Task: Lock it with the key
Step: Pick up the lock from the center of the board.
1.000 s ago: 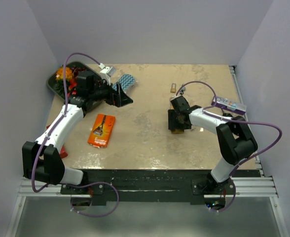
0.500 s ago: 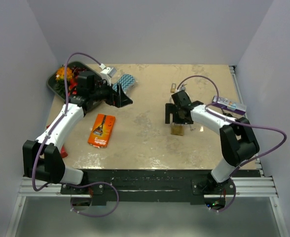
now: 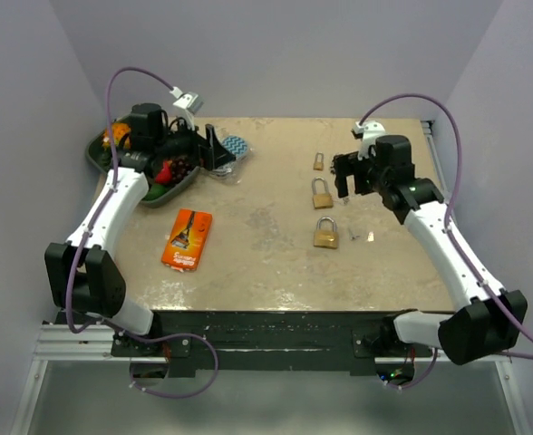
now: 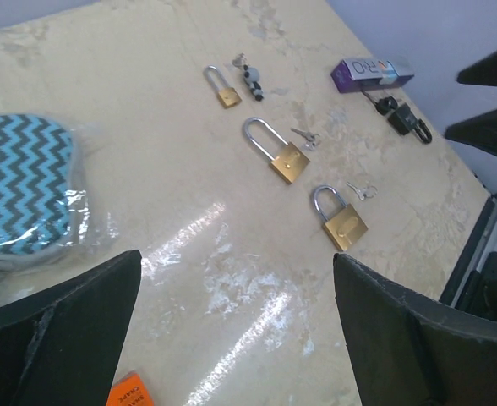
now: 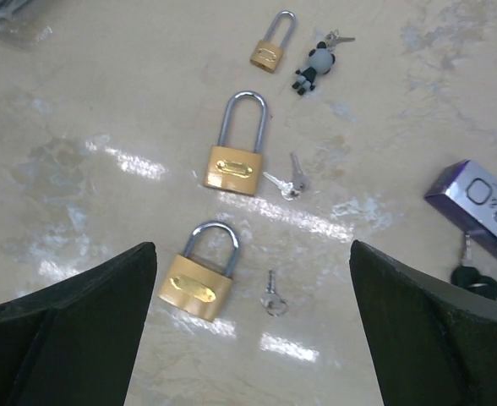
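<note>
Near the padlocks [image 5: 232,165], right fingers [image 5: 71,330] wide apart, empty, left fingers [image 4: 54,330] likewise

purple box [image 5: 478,211] cut by right edge; orange pack [image 4: 127,392] apparently cropped below.

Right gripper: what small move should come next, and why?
Probably lower the right gripper toward the small key beside the nearest padlock. The gripper hangs open and empty well above both, and the key lies free, not yet picked up.

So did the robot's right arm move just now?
Yes. The right gripper, jaws open, has swung up and toward the tan table's back, now beside the small brass padlock, which stayed put.
</note>
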### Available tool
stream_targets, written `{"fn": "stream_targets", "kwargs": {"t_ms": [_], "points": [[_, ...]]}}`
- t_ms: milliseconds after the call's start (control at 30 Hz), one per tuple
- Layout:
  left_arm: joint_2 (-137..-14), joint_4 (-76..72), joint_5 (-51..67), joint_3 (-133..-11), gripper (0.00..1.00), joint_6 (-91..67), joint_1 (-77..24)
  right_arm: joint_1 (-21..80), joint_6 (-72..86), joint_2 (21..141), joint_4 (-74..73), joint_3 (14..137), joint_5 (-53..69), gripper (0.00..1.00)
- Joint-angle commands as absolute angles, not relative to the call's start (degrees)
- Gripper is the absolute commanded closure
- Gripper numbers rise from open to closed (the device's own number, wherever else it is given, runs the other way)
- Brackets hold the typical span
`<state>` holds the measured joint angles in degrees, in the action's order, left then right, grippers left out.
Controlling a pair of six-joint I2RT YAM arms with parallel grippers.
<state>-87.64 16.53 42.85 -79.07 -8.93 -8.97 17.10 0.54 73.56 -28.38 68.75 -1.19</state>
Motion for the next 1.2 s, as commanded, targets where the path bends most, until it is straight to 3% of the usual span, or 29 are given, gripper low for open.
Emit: {"fn": "stream_targets", "kwargs": {"t_ms": [0,233,567,1000,1167], "points": [[-88.5,13.4,41.5,-82.4,0.01,-8.4,-6.8,12.8,-11.9,69.4,-37.6,70.8,3.4,0.01],[-91.3,11.9,47.2,-83.7,0.01,-8.9,-6.5,-5.3,-18.6,76.1,-48.7,69.7,6.8,0.01],[-87.0,5.4,49.1,-74.7,0.01,-10.7,-6.4,-21.5,-25.4,92.6,-41.8,71.3,4.4,0.02],[-82.9,4.3,49.2,-69.6,0.01,-10.1,-6.4,-23.7,-23.8,109.3,-36.7,78.4,3.3,0.12],[-82.4,3.3,50.0,-68.8,0.06,-11.7,-6.4,-23.7,-21.9,112.4,-35.0,79.4,3.3,0.2]]}}
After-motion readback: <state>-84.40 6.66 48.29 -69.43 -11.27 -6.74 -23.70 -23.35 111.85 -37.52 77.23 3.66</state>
